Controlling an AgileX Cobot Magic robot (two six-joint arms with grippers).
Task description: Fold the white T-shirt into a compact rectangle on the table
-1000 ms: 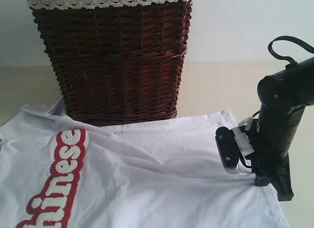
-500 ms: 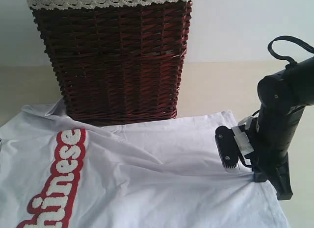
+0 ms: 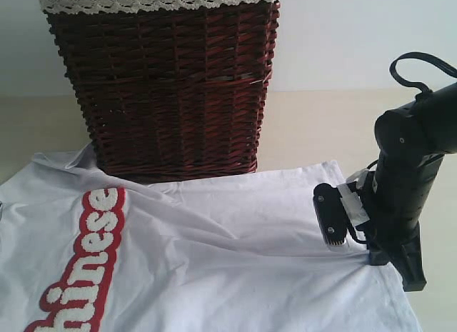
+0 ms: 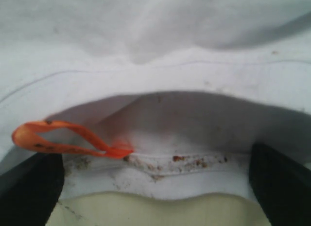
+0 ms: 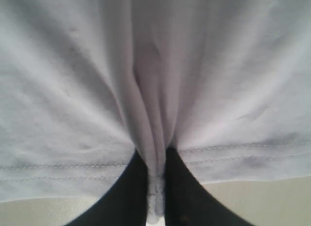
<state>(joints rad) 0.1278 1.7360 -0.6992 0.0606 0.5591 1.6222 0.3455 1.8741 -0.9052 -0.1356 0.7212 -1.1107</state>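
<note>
The white T-shirt [image 3: 214, 260] lies spread on the table [image 3: 321, 125], with its red-outlined letters [image 3: 86, 260] at the lower left. At the right my right gripper [image 3: 393, 268] stands on the shirt's hem. The right wrist view shows this gripper [image 5: 156, 187] shut on a pinched fold of the hem [image 5: 150, 138]. In the left wrist view my left gripper [image 4: 155, 187] is open, its black fingers [image 4: 29, 192] wide apart on either side of the shirt's collar [image 4: 160, 160] and close to it. The orange neck label [image 4: 58, 138] loops out beside one finger. The left arm is outside the exterior view.
A dark red wicker basket [image 3: 164, 89] with white lace trim [image 3: 157, 0] stands behind the shirt, its base touching the shirt's far edge. Bare table shows to the right of the basket and beyond the hem [image 5: 252, 201].
The right jaws have closed onto the hem, gathering a small ridge of cloth. The arm's position and the shirt's lie look the same.
</note>
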